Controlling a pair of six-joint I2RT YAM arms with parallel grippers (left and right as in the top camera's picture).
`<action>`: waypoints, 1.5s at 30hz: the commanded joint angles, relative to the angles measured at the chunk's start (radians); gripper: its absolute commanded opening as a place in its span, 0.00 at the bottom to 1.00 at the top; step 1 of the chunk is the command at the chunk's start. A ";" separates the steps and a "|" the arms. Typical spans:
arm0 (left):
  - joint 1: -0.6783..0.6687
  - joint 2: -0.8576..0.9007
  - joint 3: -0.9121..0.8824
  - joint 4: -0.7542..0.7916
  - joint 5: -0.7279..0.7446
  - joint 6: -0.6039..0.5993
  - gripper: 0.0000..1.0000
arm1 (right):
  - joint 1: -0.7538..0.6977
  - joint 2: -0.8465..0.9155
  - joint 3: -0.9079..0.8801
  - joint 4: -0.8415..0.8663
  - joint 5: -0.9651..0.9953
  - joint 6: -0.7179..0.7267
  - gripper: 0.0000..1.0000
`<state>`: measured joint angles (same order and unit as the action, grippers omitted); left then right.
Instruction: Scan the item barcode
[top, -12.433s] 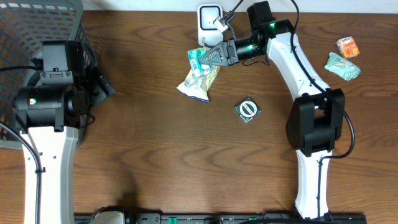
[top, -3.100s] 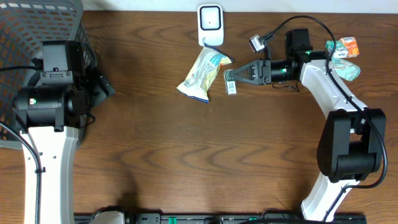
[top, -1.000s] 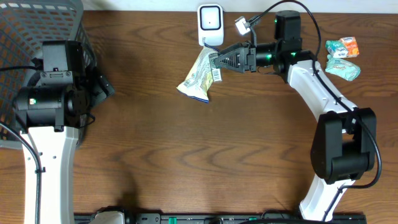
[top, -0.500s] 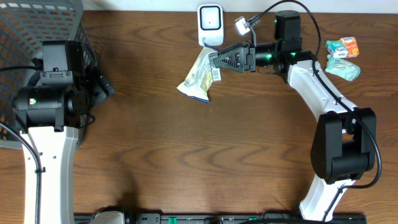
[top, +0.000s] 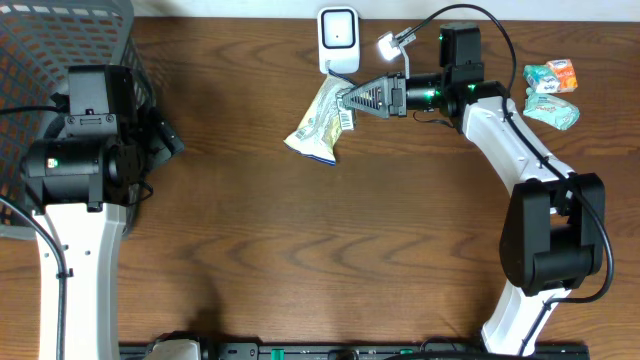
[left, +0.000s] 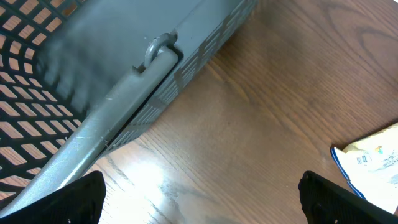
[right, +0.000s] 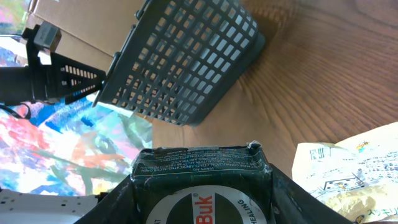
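Observation:
The item, a dark green packet with a round white label, sits between the fingers of my right gripper, which is shut on it. In the overhead view the right gripper holds the packet in the air just below the white barcode scanner at the table's far edge. A barcode label shows at the packet's lower edge. My left gripper is open and holds nothing, over bare table beside the grey basket.
A yellow-white snack bag lies under and left of the held packet. Small wrapped items and a pale green pouch lie at the far right. The grey mesh basket fills the far left corner.
The right wrist has rolled a little, turning the packet under the scanner. Its place has hardly shifted. The left arm has not moved.

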<state>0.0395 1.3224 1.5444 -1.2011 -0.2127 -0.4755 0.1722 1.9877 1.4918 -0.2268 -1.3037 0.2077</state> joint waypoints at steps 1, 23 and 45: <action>0.008 0.004 -0.003 -0.003 -0.013 -0.016 0.98 | 0.006 0.000 0.011 -0.002 -0.004 -0.022 0.37; 0.008 0.004 -0.003 -0.003 -0.013 -0.016 0.98 | 0.006 0.000 0.011 -0.002 0.005 -0.030 0.36; 0.008 0.004 -0.003 -0.003 -0.013 -0.016 0.98 | 0.006 0.000 0.010 -0.301 0.317 -0.214 0.36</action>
<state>0.0395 1.3224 1.5444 -1.2011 -0.2127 -0.4759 0.1722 1.9881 1.4921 -0.4931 -1.1099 0.0772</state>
